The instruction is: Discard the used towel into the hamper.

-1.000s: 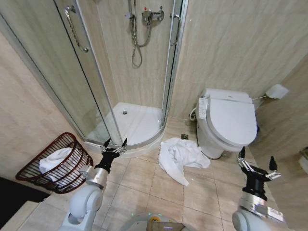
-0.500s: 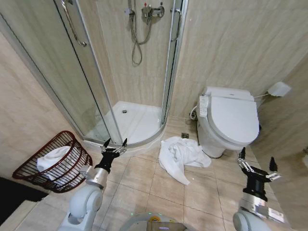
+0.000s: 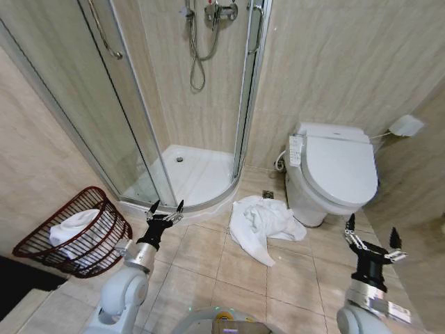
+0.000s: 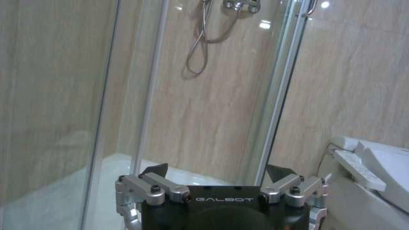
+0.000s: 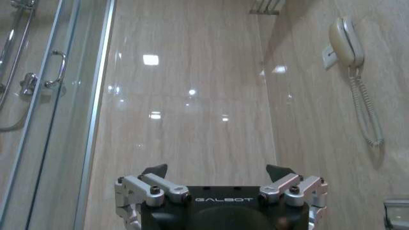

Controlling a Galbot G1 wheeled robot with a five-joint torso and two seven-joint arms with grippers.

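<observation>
Both grippers are hanging spread wide, holding nothing. The crumpled white towel is lying on the floor between the left gripper and right gripper. The hamper is sitting just left of the left one.

2 towels, 1 hamper, 1 toilet, 2 hands.

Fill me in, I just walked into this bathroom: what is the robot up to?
Nothing is held yet. A crumpled white towel lies on the tiled floor between the shower and the white toilet. The dark red-brown wire hamper, tipped by the wall with white cloth inside, sits at the robot's left. The left gripper and right gripper are both raised, open and empty.
</observation>
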